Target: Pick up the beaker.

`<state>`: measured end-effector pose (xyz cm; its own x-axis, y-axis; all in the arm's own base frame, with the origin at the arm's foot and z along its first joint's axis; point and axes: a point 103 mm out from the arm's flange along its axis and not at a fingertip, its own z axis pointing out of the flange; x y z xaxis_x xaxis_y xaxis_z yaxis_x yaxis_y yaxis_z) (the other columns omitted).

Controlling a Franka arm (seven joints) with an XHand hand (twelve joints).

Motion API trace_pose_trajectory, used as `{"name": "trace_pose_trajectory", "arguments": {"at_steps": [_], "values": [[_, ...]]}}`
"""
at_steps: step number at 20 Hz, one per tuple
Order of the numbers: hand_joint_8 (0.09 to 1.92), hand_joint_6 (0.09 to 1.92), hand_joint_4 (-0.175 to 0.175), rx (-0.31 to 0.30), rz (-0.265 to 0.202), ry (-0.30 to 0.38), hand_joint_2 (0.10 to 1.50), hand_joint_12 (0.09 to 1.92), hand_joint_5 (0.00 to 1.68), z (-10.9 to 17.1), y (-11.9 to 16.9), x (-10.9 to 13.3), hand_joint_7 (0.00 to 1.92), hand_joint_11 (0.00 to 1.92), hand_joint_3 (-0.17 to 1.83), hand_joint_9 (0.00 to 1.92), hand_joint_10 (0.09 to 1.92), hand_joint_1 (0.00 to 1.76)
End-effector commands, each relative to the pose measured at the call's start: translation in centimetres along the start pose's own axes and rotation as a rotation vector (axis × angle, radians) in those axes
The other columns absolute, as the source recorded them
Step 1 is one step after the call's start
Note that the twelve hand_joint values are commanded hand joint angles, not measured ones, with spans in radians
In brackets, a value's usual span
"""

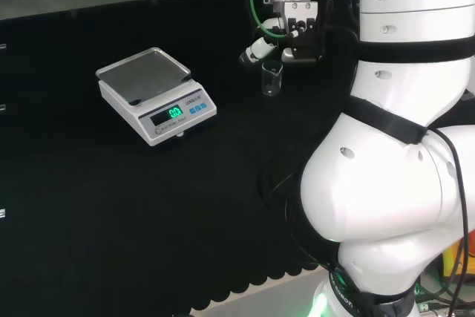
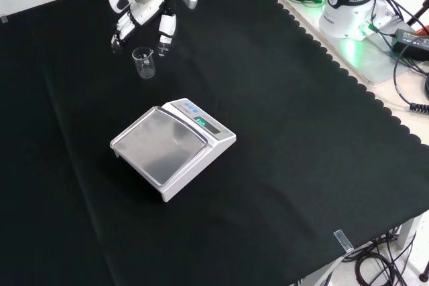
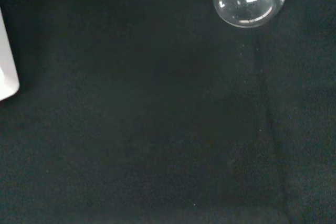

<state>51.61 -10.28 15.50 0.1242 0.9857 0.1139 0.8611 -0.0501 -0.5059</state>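
While our hand point(image 2: 144, 15) hangs with fingers spread and nothing in them, the beaker point(image 2: 143, 62) stands upright on the cloth point(image 2: 281, 132) just below the fingertips, nearer us in the front view, beyond the scale point(image 2: 171, 149).

A black cloth point(image 2: 281, 132) with a scalloped edge covers the bench. Beyond that edge, in the front view, pale tabletop point(image 2: 402, 125) carries black cables point(image 2: 409, 78) and a green glow point(image 2: 350, 46).
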Motion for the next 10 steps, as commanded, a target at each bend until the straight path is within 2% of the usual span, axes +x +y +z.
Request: {"name": "trace_pose_trajectory", "arguments": {"at_steps": [1, 10], "values": [[0.09, 0.09, -0.135, 0.033, 0.027, 0.014, 1.02, 1.47, 0.06, 1.0, 0.3, -1.3, 0.04, 0.00, 0.00, 0.00, 0.33, 0.41], [0.09, 0.09, -0.134, 0.067, 0.035, 0.021, 1.02, 1.47, 0.06, 2.5, 1.7, -2.8, 0.04, 0.00, 0.00, 0.00, 0.34, 0.43]]}}
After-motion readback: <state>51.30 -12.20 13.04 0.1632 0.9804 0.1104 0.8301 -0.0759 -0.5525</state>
